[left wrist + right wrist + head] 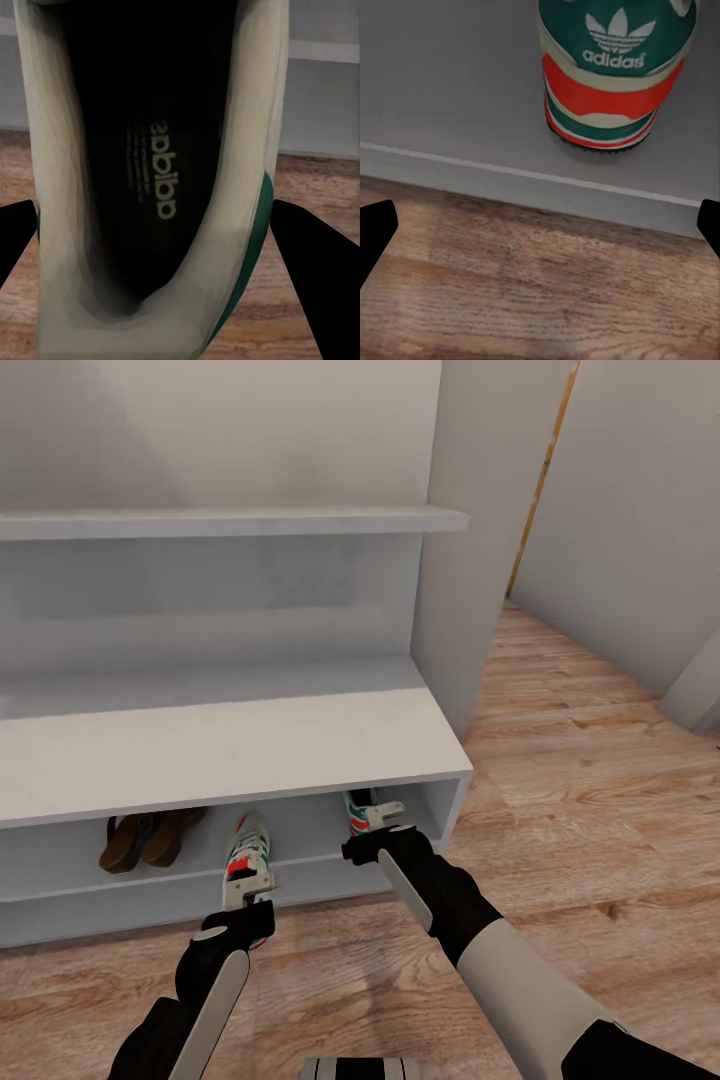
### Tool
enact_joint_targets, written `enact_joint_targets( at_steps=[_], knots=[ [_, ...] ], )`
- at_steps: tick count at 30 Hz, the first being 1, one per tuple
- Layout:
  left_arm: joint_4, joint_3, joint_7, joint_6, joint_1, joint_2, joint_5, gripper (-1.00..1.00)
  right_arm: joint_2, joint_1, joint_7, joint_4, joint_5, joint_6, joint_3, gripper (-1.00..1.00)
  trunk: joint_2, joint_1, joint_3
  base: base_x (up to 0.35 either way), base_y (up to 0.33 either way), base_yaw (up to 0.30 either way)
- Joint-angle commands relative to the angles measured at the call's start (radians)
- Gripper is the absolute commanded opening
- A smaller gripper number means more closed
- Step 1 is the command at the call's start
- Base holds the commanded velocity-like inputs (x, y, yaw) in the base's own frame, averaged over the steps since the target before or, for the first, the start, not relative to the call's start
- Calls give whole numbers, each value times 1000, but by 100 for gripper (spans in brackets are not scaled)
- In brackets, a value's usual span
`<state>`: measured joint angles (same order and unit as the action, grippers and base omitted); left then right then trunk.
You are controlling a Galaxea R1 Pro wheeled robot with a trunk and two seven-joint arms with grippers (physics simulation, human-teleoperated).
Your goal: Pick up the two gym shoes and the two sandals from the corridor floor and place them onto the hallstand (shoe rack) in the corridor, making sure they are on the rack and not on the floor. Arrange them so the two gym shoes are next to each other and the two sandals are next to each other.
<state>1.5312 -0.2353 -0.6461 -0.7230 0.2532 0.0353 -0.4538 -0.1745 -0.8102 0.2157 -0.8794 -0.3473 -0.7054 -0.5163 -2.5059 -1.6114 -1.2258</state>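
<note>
Head view, hidden parts: the hallstand (pixel 230 745) runs out of frame on the left; its flat top hides the back of the open shelf below, but the sandals (pixel 150 838) show plainly as brown sandals lying close together near that shelf's front edge.
Head view, shoes: one gym shoe (pixel 247 860) sticks out over the hallstand's front edge, toe inward, heel at the left gripper (pixel 240 920); the second gym shoe (pixel 360 812) sits inside the shelf near the hallstand's right wall, partly behind the right gripper (pixel 372 842).
Head view, room: open corridor floor (pixel 580 780) lies right of the hallstand.
Left wrist view, writing: the shoe's (pixel 157 172) dark insole carries a pale "adidas" word; smaller print around it is unreadable.
Left wrist view, fingers: dark tips (pixel 307 255) stand on both sides of the heel, pinching it.
Right wrist view, writing: the heel tab of the shoe (pixel 611 71) reads "adidas" under a trefoil, above a red-orange band.
Right wrist view, fingers: spread wide, only tips (pixel 375 225) at the frame edges, over the floor (pixel 532 285) in front of the hallstand's shelf lip (pixel 510 176), apart from the shoe.
</note>
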Motion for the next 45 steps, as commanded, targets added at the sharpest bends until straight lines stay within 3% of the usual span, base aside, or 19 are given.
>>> enact_joint_targets(
  at_steps=[1, 8, 18, 23, 24, 28, 29, 31, 32, 34, 36, 37, 39, 41, 43, 44, 45],
  knots=[
    [0, 0, 1, 0, 0, 0, 0, -100, 0, 0, 0, 0, 0, 0, 0, 100, 0, 0, 0, 0, 0, 0],
    [1, 1, 1, 0, 0, 0, 0, -100, 0, 0, 0, 0, 1, 0, 1, 100, 0, 0, 0, 0, 0, 0],
    [25, -3, -12, 19, -3, 4, 0, -100, 0, 21, 9, -7, 11, -7, 41, 100, 0, 0, 0, -34, -23, 0],
    [26, -6, -14, 18, -1, 8, -2, -100, 4, 70, 3, -100, 11, -17, 46, 100, 0, 0, 0, -176, -116, 0],
    [23, -9, -13, 15, 5, 10, -3, -100, 26, 122, 2, -182, 13, -20, 46, 100, 0, 0, 0, -78, -51, 0],
    [5, -12, -12, 8, 37, 24, -6, -100, 100, 231, 1, -374, 15, -59, 47, 100, 0, 0, 0, -46, -30, 0],
    [-21, -12, -13, 6, 59, 33, -7, -100, 150, 273, 1, -470, 14, -106, 47, 100, 0, 0, 0, -20, -13, 0],
    [-55, -12, -14, 6, 84, 39, -8, -100, 201, 304, 0, -548, 13, -151, 48, 100, 0, 0, 0, -15, -10, 0],
    [-97, -12, -14, 7, 115, 45, -9, -100, 246, 329, -2, -606, 11, -181, 48, 100, 0, 0, 0, -8, -5, 0],
    [-166, -13, -21, 9, 172, 56, -7, -100, 300, 353, -5, -666, 7, -207, 56, 100, 0, 0, 0, -5, -4, 0],
    [-211, -13, -34, 9, 214, 72, -6, -100, 327, 364, -6, -692, 6, -218, 73, 100, 0, 0, 0, -3, -2, 0],
    [-283, -14, -76, 9, 281, 97, -7, -100, 351, 374, -8, -714, 4, -232, 116, 100, 0, 0, 0, -1, -1, 0],
    [-328, -15, -103, 9, 324, 109, -11, -100, 361, 378, -10, -722, 3, -240, 150, 100, 0, 0, 0, -1, 0, 0],
    [-386, -16, -136, 8, 384, 121, -24, -100, 373, 383, -47, -732, 3, -262, 234, 100, 0, 0, 0, 0, 0, 0],
    [-402, -16, -146, 8, 402, 123, -36, -100, 380, 386, -92, -734, 2, -274, 284, 100, 0, 0, 0, 0, 0, 0],
    [-417, -16, -152, 8, 418, 125, -46, -100, 394, 388, -149, -736, 2, -283, 331, 100, 0, 0, 0, 0, 0, 0],
    [-426, -16, -155, 8, 426, 125, -50, -100, 405, 389, -178, -736, 2, -287, 351, 100, 0, 0, 0, 0, 0, 0]
  ],
)
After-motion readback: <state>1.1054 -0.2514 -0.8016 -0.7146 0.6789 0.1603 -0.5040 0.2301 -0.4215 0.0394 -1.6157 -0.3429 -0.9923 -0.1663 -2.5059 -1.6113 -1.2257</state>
